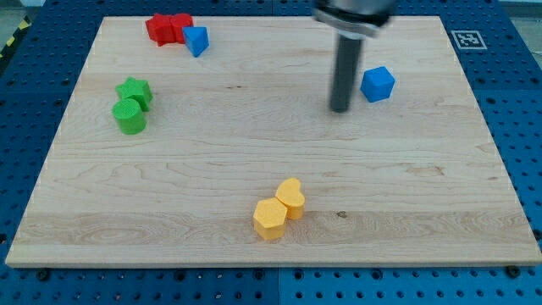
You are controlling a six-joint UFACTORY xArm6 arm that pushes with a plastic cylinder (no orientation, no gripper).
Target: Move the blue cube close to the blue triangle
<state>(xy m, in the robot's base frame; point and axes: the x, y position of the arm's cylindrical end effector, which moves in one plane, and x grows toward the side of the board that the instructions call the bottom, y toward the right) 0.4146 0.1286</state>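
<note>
Nearest the view's bottom: two yellow blocks [279,209], touching, on the wooden counter [212,169]. Two green blocks [132,105] at the view's left. Red blocks [168,27] at the view's top left, with blue triangle [196,40] touching their right side. Blue cube [378,84] toward the view's right, well apart from the triangle. My tip [340,109] just beside the cube, on its left, slightly lower, apparently not touching. No gripper fitted; nothing to part or close. Cube judged light, rigid, free-sliding, liable to spin under off-centre contact. Best contact: middle of its right face, pushing leftward and upward.
</note>
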